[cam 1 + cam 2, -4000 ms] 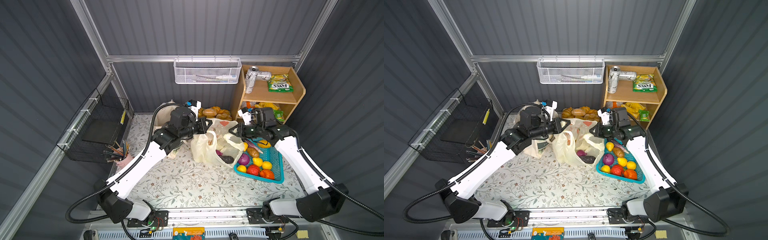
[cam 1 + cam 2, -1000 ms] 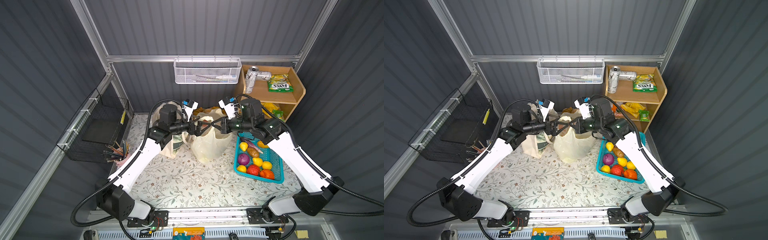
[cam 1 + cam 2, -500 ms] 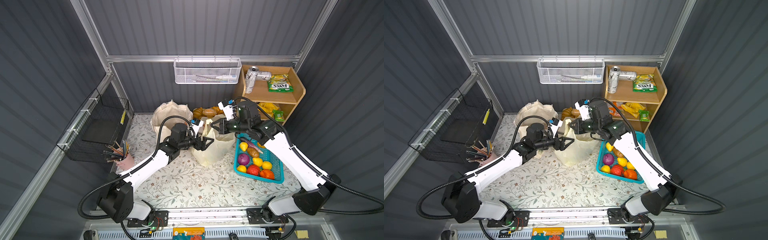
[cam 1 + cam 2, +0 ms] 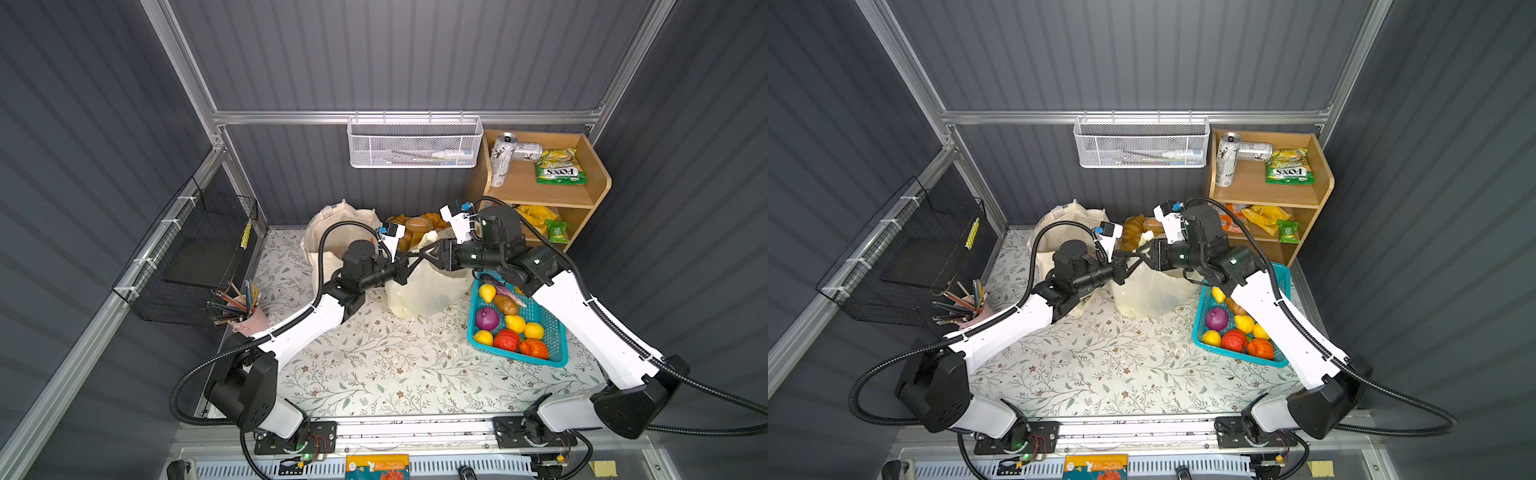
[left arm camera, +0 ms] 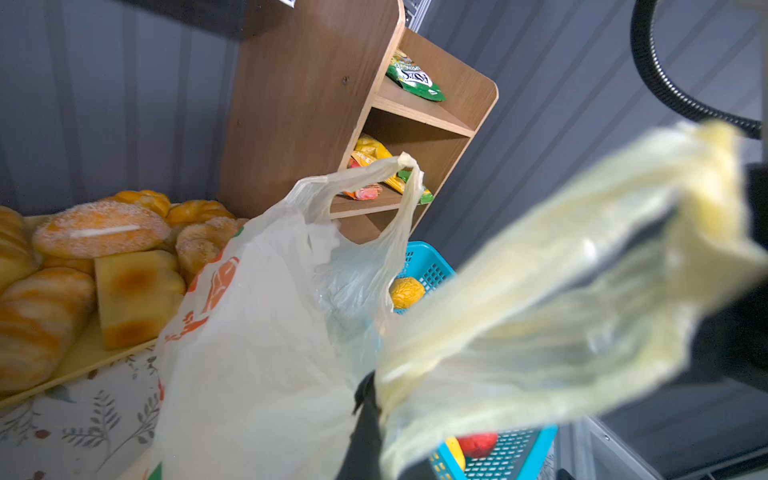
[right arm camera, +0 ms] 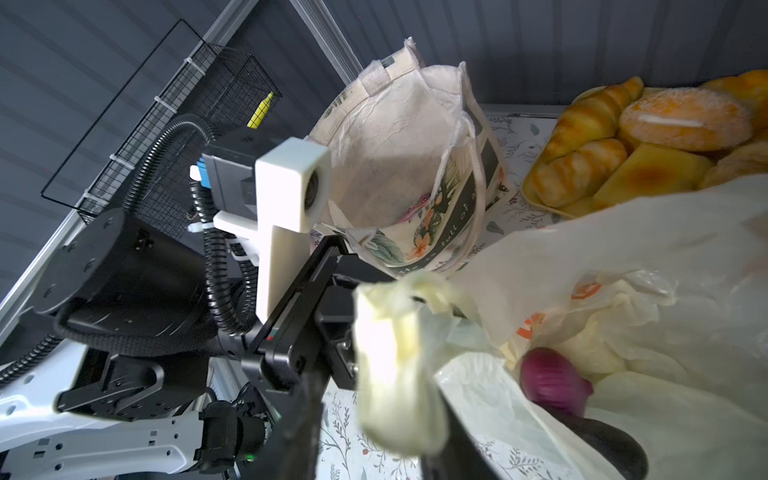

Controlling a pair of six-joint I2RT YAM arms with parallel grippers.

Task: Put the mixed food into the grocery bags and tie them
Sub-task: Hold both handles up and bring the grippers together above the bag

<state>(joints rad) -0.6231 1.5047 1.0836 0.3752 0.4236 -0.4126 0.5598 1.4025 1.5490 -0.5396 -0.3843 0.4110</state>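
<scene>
The plastic bag (image 4: 424, 291) stands on the tabletop (image 4: 374, 365) near the middle of its back edge. The purple onion (image 6: 552, 386) and the eggplant (image 6: 602, 440) are already seen inside it. One handle (image 5: 561, 257) is drawn out sideways and is pinched by the left gripper (image 4: 405, 268), whose jaws are pressed together on the plastic. The second handle (image 5: 399, 178) stands free and upright. The right gripper (image 4: 426, 255) is held just beside, above the mouth of the bag, and its jaws are spread, so nothing is clamped on that side. This is what has changed within the last second: the left jaws, then wide apart, have been closed, and the right jaws, then shut, have been released. It is judged that the handle has been passed from right to left, so the right gripper is freed for the second handle and a knot can be prepared. The canvas tote (image 4: 332, 232) is left open toward the back left corner. The turquoise basket (image 4: 550, 322) at the right edge is still filled with toy produce (image 4: 507, 338), so the packing is judged unfinished.
</scene>
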